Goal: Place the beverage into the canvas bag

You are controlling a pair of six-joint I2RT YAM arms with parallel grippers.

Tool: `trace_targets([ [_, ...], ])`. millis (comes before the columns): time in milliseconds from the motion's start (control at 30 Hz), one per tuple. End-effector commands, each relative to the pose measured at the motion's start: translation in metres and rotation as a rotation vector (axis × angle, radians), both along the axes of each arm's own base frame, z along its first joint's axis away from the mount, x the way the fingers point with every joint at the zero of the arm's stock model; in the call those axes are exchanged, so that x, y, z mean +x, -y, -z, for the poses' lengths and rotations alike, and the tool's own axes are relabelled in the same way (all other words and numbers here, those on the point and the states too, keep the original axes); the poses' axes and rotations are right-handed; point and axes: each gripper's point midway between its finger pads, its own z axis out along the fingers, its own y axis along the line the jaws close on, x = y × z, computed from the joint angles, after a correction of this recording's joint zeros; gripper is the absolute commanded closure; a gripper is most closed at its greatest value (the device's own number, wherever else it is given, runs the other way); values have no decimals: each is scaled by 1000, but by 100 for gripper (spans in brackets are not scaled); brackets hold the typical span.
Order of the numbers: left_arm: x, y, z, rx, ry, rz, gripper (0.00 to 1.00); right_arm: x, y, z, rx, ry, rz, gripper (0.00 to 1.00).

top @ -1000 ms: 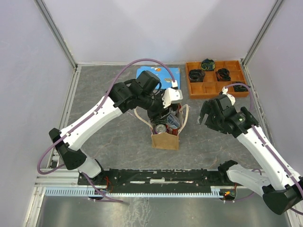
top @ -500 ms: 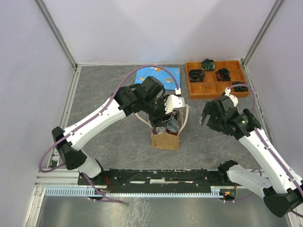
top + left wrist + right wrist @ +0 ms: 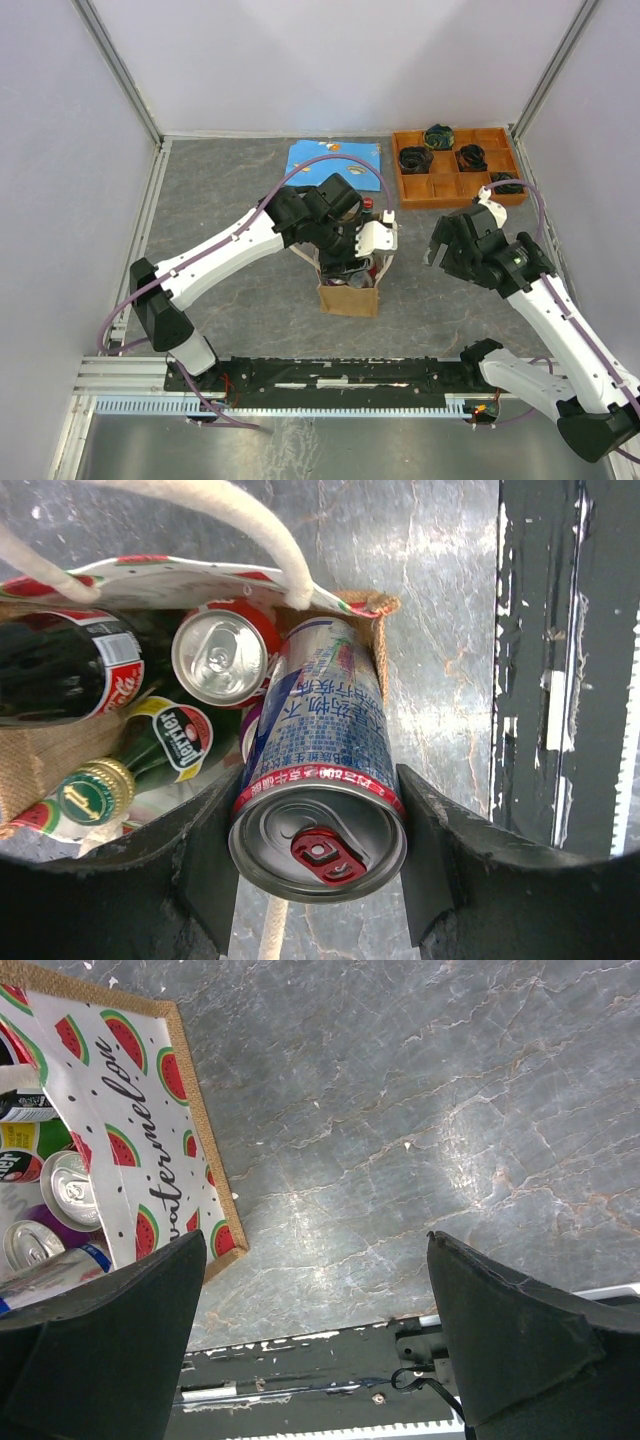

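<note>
Left claw clenched across beverage can near its lid end; can's far end sits in canvas bag mouth, ahead of claw. Thin smooth aluminium: probably slippery, dentable, weighty if full. Right claw spread, empty.

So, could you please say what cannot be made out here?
Top external: canvas bag's inside, covered by left end effector.
Left wrist: bag's floor, beneath can and other drinks.
Right wrist: bag cut off at left edge.
Top external: tray's dark items, too small.
</note>
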Motion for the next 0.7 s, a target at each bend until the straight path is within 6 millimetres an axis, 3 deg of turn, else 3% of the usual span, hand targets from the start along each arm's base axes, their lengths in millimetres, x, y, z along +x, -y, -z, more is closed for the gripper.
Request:
trace_targets([
  [0, -9, 0, 2, 18, 18, 106, 97, 0, 9, -9, -15, 37, 33, 1],
  [667, -11, 16, 57, 141, -47, 146, 97, -4, 17, -13, -40, 43, 42, 1],
])
